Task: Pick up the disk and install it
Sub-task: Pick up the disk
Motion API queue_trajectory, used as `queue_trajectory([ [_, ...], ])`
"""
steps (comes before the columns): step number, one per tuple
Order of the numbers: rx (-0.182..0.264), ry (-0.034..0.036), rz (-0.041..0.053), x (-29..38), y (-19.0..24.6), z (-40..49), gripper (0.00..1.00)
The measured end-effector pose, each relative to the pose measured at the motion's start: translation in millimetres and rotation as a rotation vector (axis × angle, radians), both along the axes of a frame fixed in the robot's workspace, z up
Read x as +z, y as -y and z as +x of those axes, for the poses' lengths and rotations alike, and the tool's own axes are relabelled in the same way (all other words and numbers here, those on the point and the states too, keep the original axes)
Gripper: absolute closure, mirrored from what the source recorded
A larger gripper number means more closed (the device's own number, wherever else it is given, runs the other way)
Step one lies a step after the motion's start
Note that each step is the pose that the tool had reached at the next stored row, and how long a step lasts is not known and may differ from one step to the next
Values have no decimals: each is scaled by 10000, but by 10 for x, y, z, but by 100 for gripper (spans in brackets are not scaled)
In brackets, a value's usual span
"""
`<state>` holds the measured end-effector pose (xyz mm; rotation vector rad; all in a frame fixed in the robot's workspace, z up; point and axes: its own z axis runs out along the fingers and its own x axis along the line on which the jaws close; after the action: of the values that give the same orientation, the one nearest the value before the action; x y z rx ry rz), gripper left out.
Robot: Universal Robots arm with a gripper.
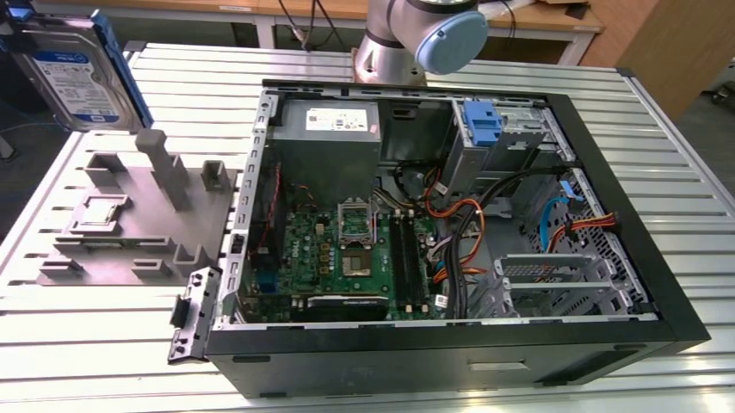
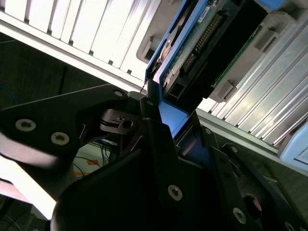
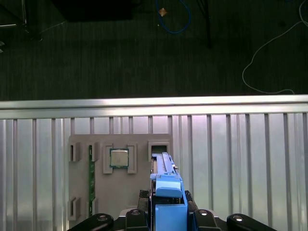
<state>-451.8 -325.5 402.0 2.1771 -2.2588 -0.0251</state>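
The disk (image 1: 75,77), a silver-grey drive with a white-and-blue label and blue side rails, hangs upright in the air at the exterior view's top left, above the grey fixture (image 1: 126,224). My gripper (image 3: 168,214) is shut on the disk (image 3: 166,185), its dark fingers clamping the blue rail from both sides. In the second wrist view the disk (image 2: 202,43) shows its green circuit-board side and connector, with the gripper (image 2: 166,120) closed on its blue end. An empty slot (image 3: 159,147) in the fixture lies just beyond the disk.
The open computer case (image 1: 643,284) lies on the slatted metal table (image 1: 689,172), with a motherboard (image 1: 344,249), cables, a tall blue bracket (image 1: 483,120) and a metal drive cage (image 1: 552,275). A small square chip (image 3: 119,157) sits in the fixture. The arm's base (image 1: 419,34) stands behind the case.
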Motion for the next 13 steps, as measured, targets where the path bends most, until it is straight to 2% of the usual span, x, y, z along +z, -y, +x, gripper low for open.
queue_trajectory([
  [13, 0, 0, 0, 26, 0, 0, 64],
])
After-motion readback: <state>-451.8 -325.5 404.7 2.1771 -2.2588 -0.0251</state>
